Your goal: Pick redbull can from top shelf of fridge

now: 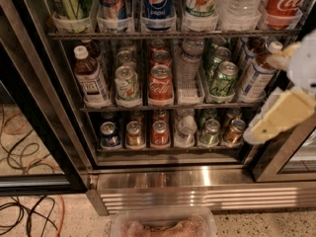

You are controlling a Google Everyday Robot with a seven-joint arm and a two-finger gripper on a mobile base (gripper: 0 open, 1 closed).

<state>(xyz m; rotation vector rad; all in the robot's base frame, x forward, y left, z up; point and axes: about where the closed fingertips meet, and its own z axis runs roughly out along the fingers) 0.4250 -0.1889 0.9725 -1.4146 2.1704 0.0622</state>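
Redbull can [112, 1] sits on top shelf [173, 34], left of Pepsi can [158, 4]; gripper [261, 98] hangs far right, fingers spread, empty.

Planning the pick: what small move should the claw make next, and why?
Probably shift the claw up and left toward the Red Bull can: it stands second from left on the top shelf, while the claw hangs low at the right edge.

Single cam, close in front, tilted down at fridge [197, 184]; gripper [284, 102] at R edge, fridge interior to its left.
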